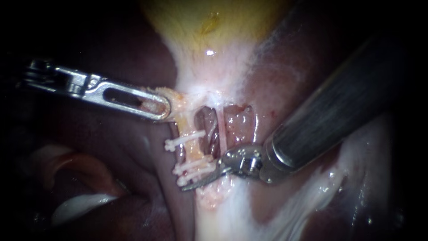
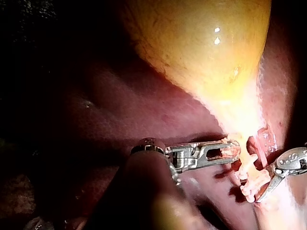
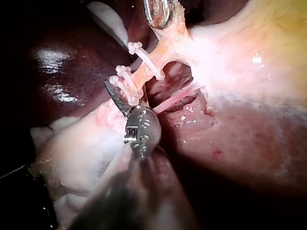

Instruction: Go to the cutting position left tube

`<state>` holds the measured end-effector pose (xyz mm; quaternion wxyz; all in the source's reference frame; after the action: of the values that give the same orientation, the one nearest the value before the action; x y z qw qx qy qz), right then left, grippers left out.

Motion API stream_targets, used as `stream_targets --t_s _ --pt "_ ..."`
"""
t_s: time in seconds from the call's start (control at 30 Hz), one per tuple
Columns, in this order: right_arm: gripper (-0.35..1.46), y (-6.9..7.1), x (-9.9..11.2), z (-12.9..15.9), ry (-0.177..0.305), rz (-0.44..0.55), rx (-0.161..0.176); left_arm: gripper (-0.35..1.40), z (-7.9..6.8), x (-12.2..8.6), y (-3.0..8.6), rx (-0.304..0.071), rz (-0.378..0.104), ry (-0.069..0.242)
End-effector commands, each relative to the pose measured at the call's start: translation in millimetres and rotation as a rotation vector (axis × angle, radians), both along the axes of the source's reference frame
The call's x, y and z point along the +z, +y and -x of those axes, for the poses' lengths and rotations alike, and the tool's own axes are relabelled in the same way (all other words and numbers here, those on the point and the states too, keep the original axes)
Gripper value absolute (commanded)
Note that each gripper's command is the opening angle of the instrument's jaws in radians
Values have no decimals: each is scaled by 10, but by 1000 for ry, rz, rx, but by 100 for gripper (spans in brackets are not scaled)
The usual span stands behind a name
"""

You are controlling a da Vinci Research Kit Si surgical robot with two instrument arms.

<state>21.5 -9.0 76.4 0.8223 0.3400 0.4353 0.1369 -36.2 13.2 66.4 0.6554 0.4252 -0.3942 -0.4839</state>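
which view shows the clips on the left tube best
The endoscope view: all three clips show apart on the tube. The right wrist view shows them closer together; the left wrist view shows them small and overlapping.

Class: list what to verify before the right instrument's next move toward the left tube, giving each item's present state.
1. Slotted silver left instrument clamped on pale tissue above the yellowish left tube: ok.
2. Three white plastic clips seated across that tube: ok.
3. Bare tube visible between upper clip and lower pair: ok.
4. Dark-shafted right instrument tip at that gap: not ok, beside the lower pair.
5. Thin pink right tube clear of it: cannot tell.
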Motion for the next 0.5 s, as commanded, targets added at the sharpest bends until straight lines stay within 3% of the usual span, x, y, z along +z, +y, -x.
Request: stream_targets --t_s 0.03,0.27,0.5 --pt "113 2 -1 1 5 -3 4 -23 0 0 0 0 0 0" --pt "111 14 -9 9 21 -15 16 -23 0 -1 0 0 0 0" --pt "113 15 -9 9 26 -16 19 -23 0 -1 -1 0 0 0"
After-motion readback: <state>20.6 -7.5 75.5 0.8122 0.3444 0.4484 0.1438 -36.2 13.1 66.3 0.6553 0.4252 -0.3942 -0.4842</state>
